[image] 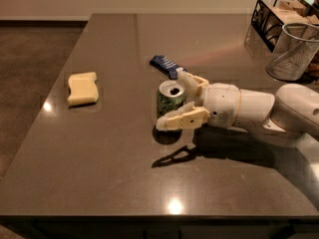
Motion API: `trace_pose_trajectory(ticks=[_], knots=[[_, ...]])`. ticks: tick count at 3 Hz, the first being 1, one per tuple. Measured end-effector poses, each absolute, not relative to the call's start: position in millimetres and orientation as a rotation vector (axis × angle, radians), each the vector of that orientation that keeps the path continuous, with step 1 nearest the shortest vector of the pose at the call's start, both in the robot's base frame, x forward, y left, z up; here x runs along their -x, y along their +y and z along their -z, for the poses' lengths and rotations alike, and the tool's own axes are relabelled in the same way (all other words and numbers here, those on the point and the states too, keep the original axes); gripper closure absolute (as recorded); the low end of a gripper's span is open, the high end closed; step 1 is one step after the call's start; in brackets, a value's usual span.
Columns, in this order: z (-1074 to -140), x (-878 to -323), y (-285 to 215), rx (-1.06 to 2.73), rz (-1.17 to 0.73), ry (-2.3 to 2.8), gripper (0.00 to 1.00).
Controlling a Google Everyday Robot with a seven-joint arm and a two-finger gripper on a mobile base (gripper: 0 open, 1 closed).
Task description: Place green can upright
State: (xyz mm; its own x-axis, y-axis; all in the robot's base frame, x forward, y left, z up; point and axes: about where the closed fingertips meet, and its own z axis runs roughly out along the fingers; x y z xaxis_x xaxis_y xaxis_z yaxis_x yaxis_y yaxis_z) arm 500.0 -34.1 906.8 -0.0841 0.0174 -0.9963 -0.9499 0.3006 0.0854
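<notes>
The green can (pixel 170 99) stands upright on the dark table (pixel 114 173), near its middle, with the pull-tab top facing up. My gripper (pixel 170 100) reaches in from the right and sits around the can. One finger (pixel 182 119) lies across the can's lower front. The other finger (pixel 192 80) is behind it to the right, with a gap to the can. The jaws look spread wider than the can. The can's base is hidden behind the near finger.
A dark blue snack wrapper (pixel 164 63) lies just behind the can. A yellow sponge (pixel 82 88) lies at the left. A wire mesh cup (pixel 295 51) and a black wire basket (pixel 275 19) stand at the back right. The table's front edge is near.
</notes>
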Motion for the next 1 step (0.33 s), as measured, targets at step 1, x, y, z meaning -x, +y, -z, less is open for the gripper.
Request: trace_pose_trajectory(ticks=[1], knots=[[-906.8, -500.0, -34.0, 0.935, -1.042, 1.397, 0.00]])
